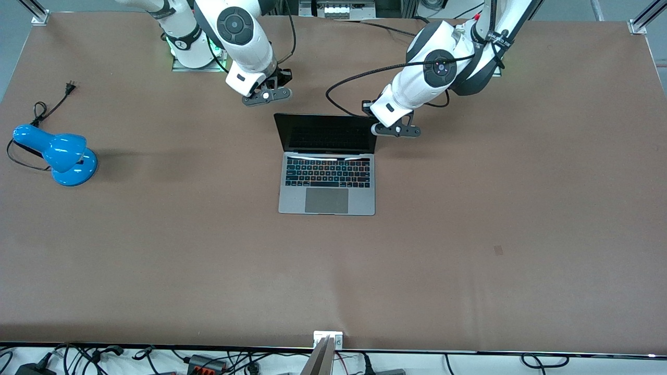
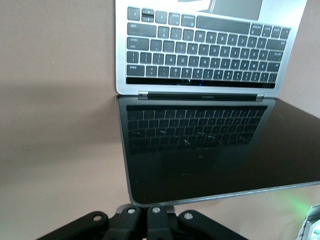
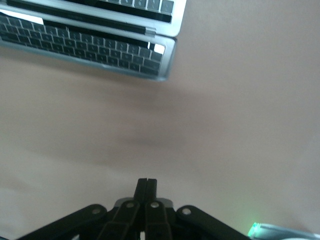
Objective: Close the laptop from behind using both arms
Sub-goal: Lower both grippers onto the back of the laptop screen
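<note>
Jaws on both arms are pressed together, nothing held — in each wrist view the fingertips meet in one black wedge. The slim grey-silver metal laptop point(image 1: 326, 179) with the black keyboard sits open around the middle of the brown tabletop point(image 1: 469, 234), its black screen point(image 1: 325, 133) standing up on the side toward the robot bases, trackpad toward the front camera.

The left gripper point(image 1: 379, 125) is right at the top corner of the lid, on the left arm's end; from its wrist view the closed tips point(image 2: 154, 212) look tucked just beside the lid's top edge, can't tell if they're actually touching. The right gripper point(image 1: 271, 88) hangs over bare tabletop near the other top corner — clearly apart from the lid.

So I'd say this is the approach step: one arm in place, the other not yet. Next the right gripper needs to reach its corner, then both push the lid evenly forward and down.

A blue desk lamp point(image 1: 57, 152) lies well apart, at the right arm's end.
</note>
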